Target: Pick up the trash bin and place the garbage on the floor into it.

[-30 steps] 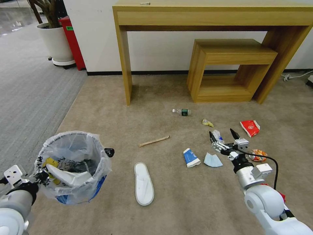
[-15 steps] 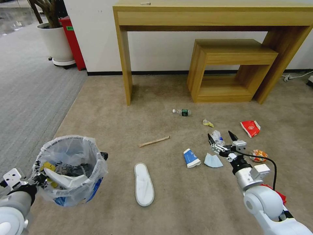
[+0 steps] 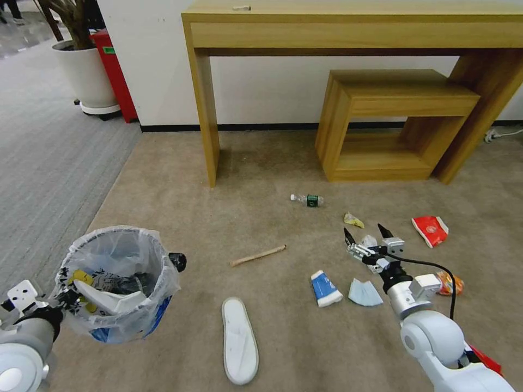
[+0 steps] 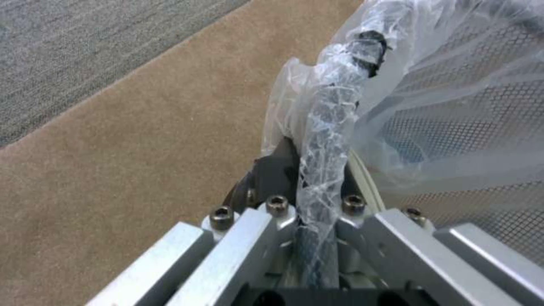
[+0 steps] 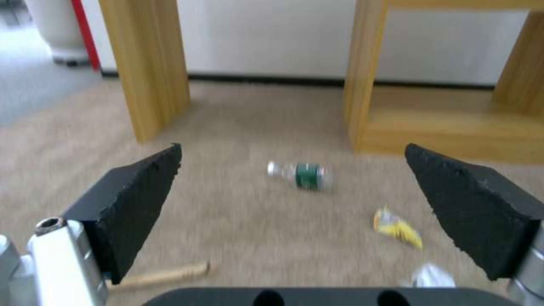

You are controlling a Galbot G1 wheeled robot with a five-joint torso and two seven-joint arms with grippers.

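Head view shows the left claw [image 3: 64,298] holding the trash bin [image 3: 117,283] above the floor [image 3: 180,218], while the right wrist view shows the right claw [image 5: 293,212] spread wide toward the bottle [image 5: 299,174].

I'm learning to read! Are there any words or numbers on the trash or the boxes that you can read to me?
No text can be read.
Bottle: green label, print too small.
Red wrapper: white marks, too blurred.
Blue-white cup: small print, unreadable.
Tall red box: green sticker, too small.
Trash bin: dark marks on its bag, unreadable.
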